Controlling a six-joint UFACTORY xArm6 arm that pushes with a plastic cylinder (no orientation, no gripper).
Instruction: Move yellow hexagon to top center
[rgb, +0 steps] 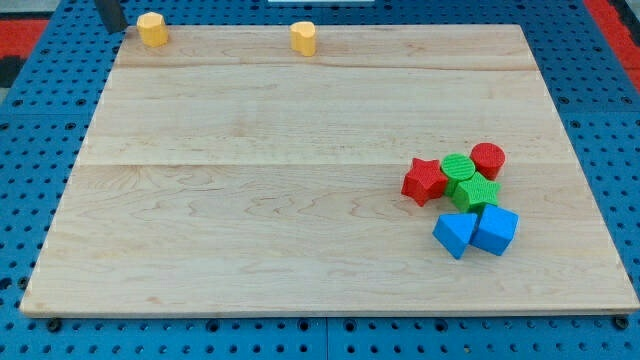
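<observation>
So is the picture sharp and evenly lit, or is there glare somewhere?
Camera view: even, soft light; the wooden board shows only faint sheen, no harsh glare. The red star and its neighbours cast short, soft shadows. My tip at the view's top left looks dark and slightly blurred.

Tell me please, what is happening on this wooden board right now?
A robot arm moves a dark rod. My tip is at the view's top left corner, just left of a yellow block, close to it. A second yellow block sits at the top edge near the centre. The one close to my tip is the hexagon. Six other blocks cluster at the view's lower right: red star, red cylinder, two green, two blue.
</observation>
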